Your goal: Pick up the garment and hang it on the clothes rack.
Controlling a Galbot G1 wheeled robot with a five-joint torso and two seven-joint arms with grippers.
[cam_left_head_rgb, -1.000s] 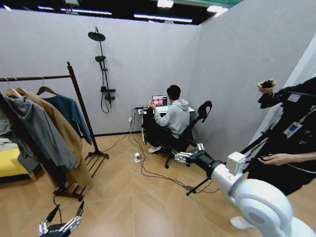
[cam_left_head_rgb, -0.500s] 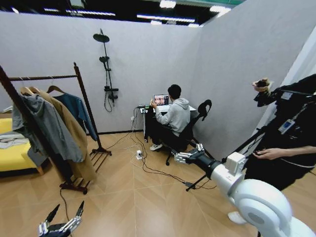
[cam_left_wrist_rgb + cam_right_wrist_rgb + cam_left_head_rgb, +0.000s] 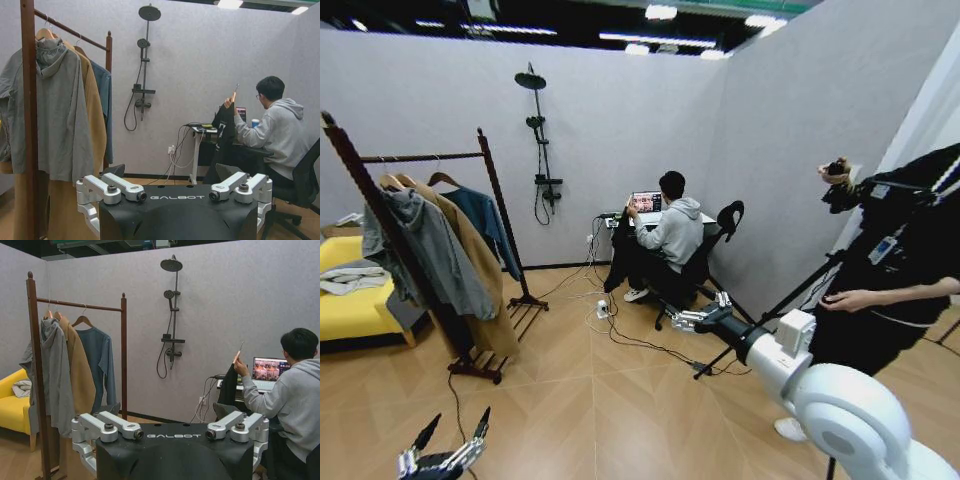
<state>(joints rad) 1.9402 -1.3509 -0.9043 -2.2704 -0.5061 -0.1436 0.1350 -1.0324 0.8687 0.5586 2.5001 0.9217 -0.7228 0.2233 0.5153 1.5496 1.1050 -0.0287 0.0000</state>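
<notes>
Head view gives me the whole room, so I start with the biggest thing: the clothes rack (image 3: 485,160), standing at the left of the frame with its 2 knobbed posts and 1 bar across the top. It is turned at an angle to me, so I see it nearly end on and its load overlaps. 3 pieces hang from that bar. The grey hooded jacket (image 3: 425,250) is nearest me, the long tan coat (image 3: 480,290) is behind it, and the garment (image 3: 485,225) hangs farthest back by the far post, on its wooden hanger. I judge it sits at that end because it is the shortest piece and stays free of the coats there. In the right wrist view the garment (image 3: 97,365) shows well left of centre, its sleeves falling straight beside the tan coat.

My right gripper (image 3: 695,317) reaches out low at centre right of the head view, well apart from the rack, fingers spread and holding nothing. My left gripper (image 3: 445,450) hangs at the bottom left edge, fingers also apart and empty. I judge both are held low and forward like this because I am not yet within reach of the rack.
</notes>
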